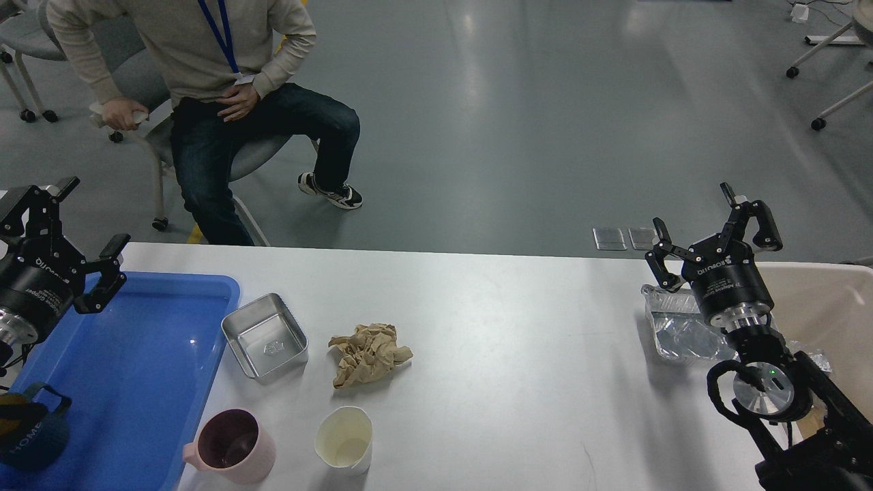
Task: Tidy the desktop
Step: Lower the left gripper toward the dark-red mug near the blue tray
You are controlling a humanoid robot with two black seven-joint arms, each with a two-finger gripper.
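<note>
The white desktop [518, 320] spans the view. On it lie a square metal tin [264, 335], a crumpled brown paper napkin [368, 353], a pink mug [232, 447], a cream cup [344, 440] and a shiny foil tray at the right. My left gripper [75, 221] is open and empty, raised over the far corner of the blue tray [136, 368]. My right gripper [709, 228] is open and empty, just above and behind the foil tray.
A beige bin [832, 307] stands at the right edge. A dark blue mug marked HOME [31, 429] lies on the tray's near left. A seated person [211, 102] is behind the table at far left.
</note>
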